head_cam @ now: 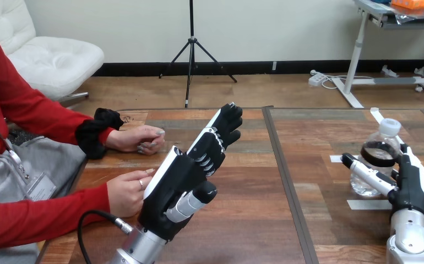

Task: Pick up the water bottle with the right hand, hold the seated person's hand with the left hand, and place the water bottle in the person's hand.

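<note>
The left hand [179, 184] is raised over the table [254, 220], fingers straight, just beside the person's nearer hand [126, 191]. Their farther hand [141, 138] rests on the table. The right hand [413, 187] is against the upright bottle [379, 151].

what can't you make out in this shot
1. Head view: whether the left hand, raised with straight fingers, touches the person's nearer hand. The left hand stands in front of that hand's tips and hides where they meet.
2. Head view: whether the right hand really grips the water bottle. The hand's own back covers the bottle's right side and the contact there.
</note>
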